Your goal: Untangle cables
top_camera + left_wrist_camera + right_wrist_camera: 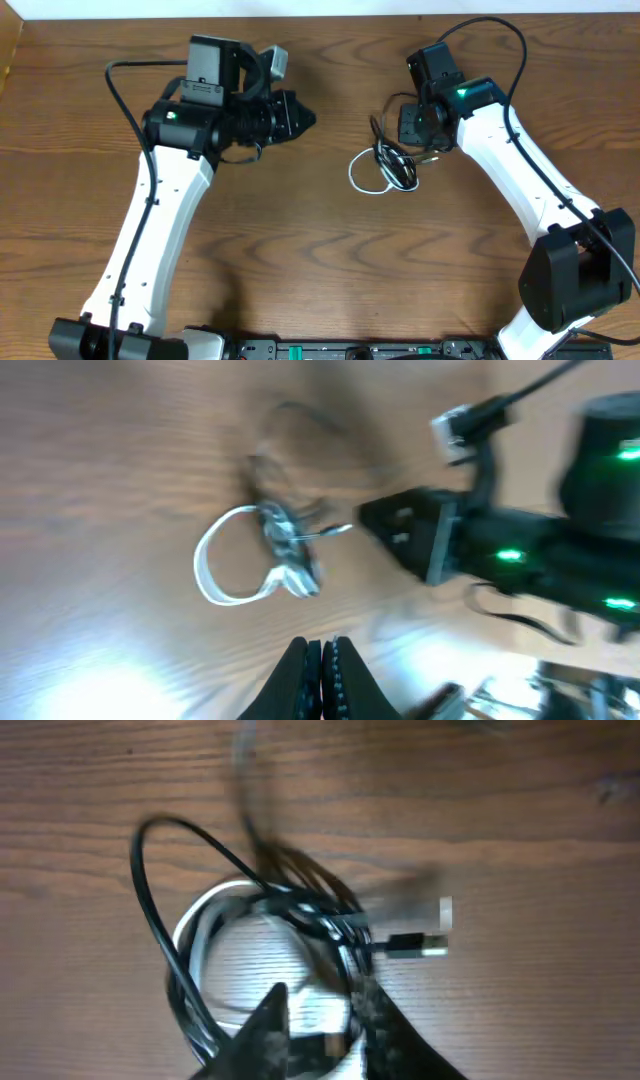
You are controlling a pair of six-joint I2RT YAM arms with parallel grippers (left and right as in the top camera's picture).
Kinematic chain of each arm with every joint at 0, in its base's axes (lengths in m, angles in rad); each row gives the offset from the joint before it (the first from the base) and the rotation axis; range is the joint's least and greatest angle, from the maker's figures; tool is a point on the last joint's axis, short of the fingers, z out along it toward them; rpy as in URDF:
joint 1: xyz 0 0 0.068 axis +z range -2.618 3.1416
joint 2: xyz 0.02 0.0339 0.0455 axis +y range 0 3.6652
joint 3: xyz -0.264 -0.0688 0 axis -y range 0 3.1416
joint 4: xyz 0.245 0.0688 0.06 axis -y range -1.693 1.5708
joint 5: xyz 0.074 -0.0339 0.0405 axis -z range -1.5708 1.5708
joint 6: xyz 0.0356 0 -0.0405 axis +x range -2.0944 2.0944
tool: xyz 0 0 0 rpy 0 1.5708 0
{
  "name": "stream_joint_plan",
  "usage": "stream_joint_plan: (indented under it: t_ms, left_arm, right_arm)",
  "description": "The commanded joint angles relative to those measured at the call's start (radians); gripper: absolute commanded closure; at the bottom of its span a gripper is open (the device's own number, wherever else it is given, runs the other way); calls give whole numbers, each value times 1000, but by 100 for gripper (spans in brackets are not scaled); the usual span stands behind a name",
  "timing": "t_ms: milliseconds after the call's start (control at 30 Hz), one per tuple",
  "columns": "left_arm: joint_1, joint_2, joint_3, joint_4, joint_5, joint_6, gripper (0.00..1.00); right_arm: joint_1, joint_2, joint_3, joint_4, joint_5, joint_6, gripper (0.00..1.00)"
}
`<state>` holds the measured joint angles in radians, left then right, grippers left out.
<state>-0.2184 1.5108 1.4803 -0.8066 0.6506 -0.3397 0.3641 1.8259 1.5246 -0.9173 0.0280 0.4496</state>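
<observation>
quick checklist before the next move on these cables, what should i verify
1. Right gripper over the cables: ok, it straddles the bundle.
2. Grip made: ok, jaws hold the bundle.
3. Left gripper ready: not ok, shut, away from the bundle.
4. White cable and black cable separated: not ok, loops overlap.
5. Plug end free: cannot tell, blurred.

Robotics lab, wood-grain desk, white-and-black left arm and right arm mounted at its near edge (green status lights lit)
</observation>
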Motion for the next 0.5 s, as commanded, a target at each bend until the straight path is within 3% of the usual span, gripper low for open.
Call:
stream_joint_plan:
  t_ms: [0,133,267,333,467]
  left_arm:
    - [-51,-12,11,-27,-181,32,93]
    - [-95,-12,11,-30,-236,40,92]
    - [-102,-5,11,-31,-260,39,83]
    - [-102,7,11,-35,-259,39,73]
    - [-116,51,10,-76,-258,39,72]
  right_arm:
    - [1,5,-3,12,-73,-60,87]
    - [1,5,-3,14,-95,-77,88]
    - [2,5,-3,10,-187,-191,76]
    - [2,9,-3,-7,-195,-219,71]
    - [-23,9,-8,-14,-192,-218,60]
